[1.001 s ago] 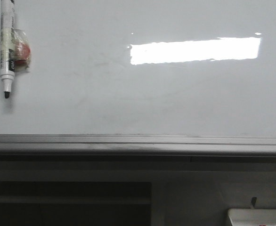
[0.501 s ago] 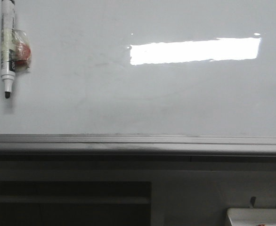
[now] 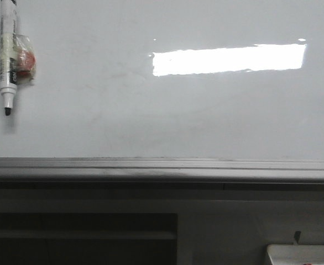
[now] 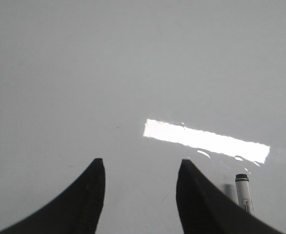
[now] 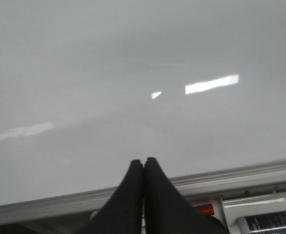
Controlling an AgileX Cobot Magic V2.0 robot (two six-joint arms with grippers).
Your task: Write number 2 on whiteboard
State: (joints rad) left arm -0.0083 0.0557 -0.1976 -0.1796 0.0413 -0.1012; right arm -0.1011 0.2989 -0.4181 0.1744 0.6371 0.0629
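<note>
The whiteboard (image 3: 151, 110) fills the front view, glossy white, with a bright rectangular light reflection (image 3: 228, 59) and a grey bottom rail (image 3: 162, 168). No number 2 shows on it. A white marker (image 3: 7, 49) with a black tip pointing down hangs at the board's top left, with a small red piece in clear wrap (image 3: 25, 59) beside it. Neither gripper shows in the front view. My left gripper (image 4: 140, 165) is open and empty, facing the board (image 4: 133, 73); the marker (image 4: 244, 192) lies just outside one finger. My right gripper (image 5: 143, 162) is shut and empty, just above the rail (image 5: 231, 178).
A small white tray (image 3: 303, 254) sits below the rail at the lower right. In the right wrist view the tray (image 5: 260, 202) shows a red-capped item (image 5: 204, 209) and a dark-labelled item (image 5: 275, 222). A dark recess (image 3: 79, 237) lies under the rail at the left.
The marker has shifted very slightly to the left in the front view. Nothing else has visibly changed.
</note>
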